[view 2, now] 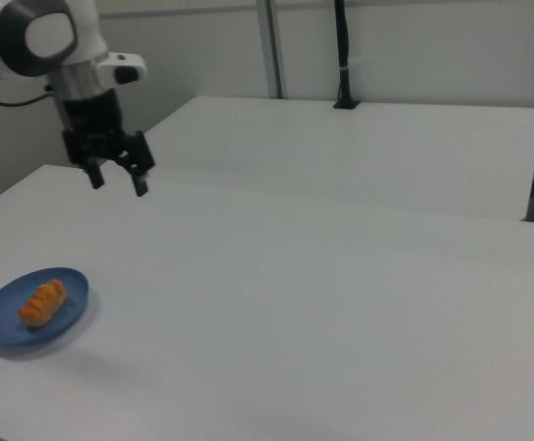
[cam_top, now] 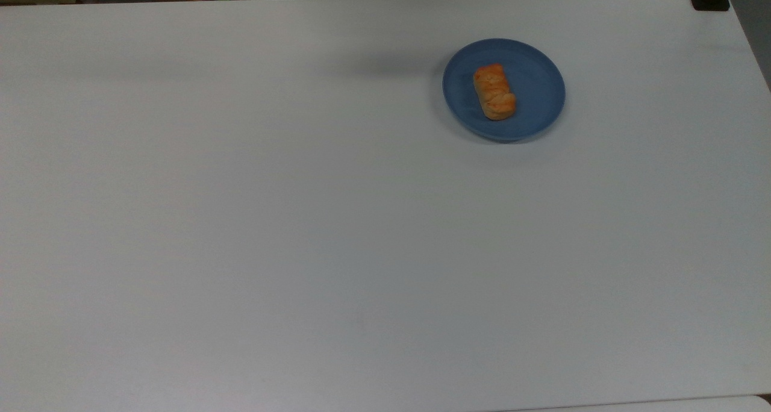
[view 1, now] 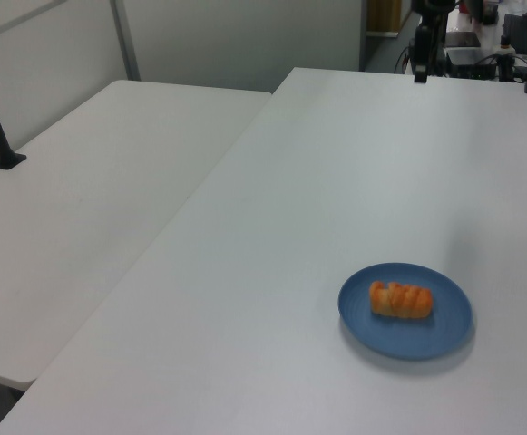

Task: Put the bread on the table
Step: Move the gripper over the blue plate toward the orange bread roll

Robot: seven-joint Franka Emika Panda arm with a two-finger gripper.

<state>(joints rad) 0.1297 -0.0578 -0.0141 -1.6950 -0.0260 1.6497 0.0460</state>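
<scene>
On the blue plate [cam_top: 536, 68], near the top view's upper right of the table [cam_top: 301, 219], lies the bread [cam_top: 494, 91]. Well apart from it, the gripper [view 2: 118, 180] hangs above the table, jaws spread and empty.

The white tabletop [cam_top: 301, 219] is matte and plain. A round blue plate [cam_top: 536, 108] sits flat on it at about two o'clock in the top view, carrying the bread [cam_top: 494, 91] near its middle.
</scene>
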